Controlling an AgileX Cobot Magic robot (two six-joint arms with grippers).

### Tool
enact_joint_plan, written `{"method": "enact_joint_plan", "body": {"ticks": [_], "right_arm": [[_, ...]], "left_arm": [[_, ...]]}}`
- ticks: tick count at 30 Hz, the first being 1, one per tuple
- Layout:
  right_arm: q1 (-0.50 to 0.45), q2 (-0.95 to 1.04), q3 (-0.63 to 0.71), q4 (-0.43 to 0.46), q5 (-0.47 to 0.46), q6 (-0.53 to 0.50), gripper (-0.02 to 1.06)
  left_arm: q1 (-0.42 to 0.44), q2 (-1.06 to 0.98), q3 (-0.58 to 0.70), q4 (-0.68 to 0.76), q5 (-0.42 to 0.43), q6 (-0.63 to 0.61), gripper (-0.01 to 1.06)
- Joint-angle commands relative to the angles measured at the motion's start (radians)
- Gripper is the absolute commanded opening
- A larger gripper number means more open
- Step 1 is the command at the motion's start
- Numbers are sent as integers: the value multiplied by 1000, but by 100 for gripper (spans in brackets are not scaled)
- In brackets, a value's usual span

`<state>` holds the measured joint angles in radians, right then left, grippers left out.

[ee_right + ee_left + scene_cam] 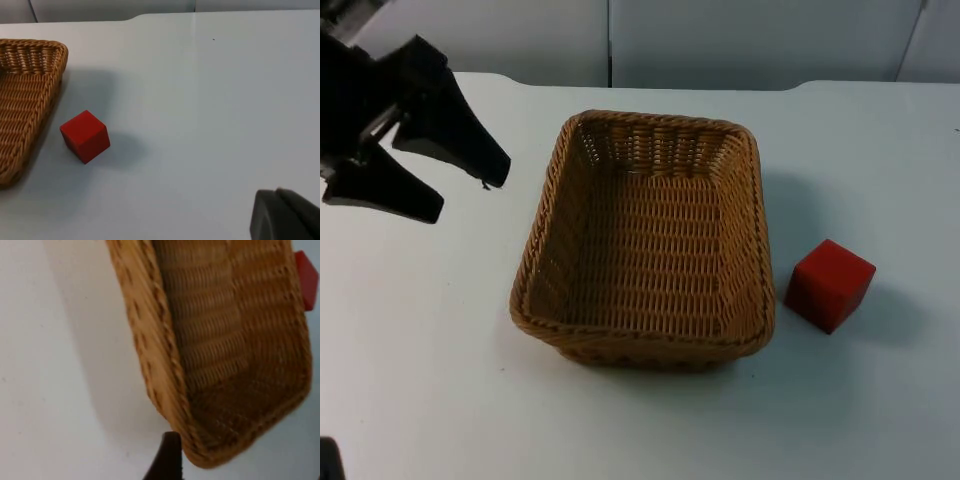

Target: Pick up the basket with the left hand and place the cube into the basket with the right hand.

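Top view first: white surface (420,380) carrying a rectangular woven wicker basket (645,240) at centre, sat flat and unheld; small red cube (829,284) resting just beside its right wall, not yet inside; left gripper (460,195) hovering near the left rim, fingers (455,135) spread; right gripper waiting, finger state impossible to tell. Judged the opening step: reaching for the basket; next calls for closing over the left rim.

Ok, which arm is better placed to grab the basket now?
Left. The left gripper hangs open just beside the basket, near its rim. The cube lies on the table on the basket's other side.
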<state>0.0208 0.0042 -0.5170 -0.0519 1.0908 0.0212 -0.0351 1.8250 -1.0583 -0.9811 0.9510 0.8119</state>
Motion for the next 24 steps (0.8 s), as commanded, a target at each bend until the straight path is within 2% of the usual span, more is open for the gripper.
{"method": "enact_joint_plan", "body": {"ticks": [1, 2, 6, 9, 15, 20, 22, 23, 24], "right_arm": [[-7, -4, 8, 5, -13, -4, 0], [-7, -4, 8, 5, -13, -4, 0], [-7, -4, 8, 5, -13, -4, 0], [-7, -4, 8, 5, -13, -4, 0], [-7, -4, 8, 5, -13, -4, 0], [-7, -4, 8, 5, -13, -4, 0], [-7, -4, 8, 5, -13, -4, 0], [-7, -4, 8, 5, -13, -4, 0], [-7, -4, 8, 5, -13, -4, 0]], "left_arm": [[-8, 69, -54, 5, -11, -1, 76], [-8, 122, -106, 5, -14, -1, 76], [-20, 203, -184, 32, -20, -1, 76], [-74, 280, -278, 112, -52, -14, 76], [-137, 363, -357, 102, -90, -24, 76], [-146, 398, -380, 93, -113, -26, 75], [-146, 427, -387, 95, -146, -40, 67], [-146, 438, -387, 95, -172, -41, 57], [-146, 461, -387, 95, -197, -53, 36]]}}
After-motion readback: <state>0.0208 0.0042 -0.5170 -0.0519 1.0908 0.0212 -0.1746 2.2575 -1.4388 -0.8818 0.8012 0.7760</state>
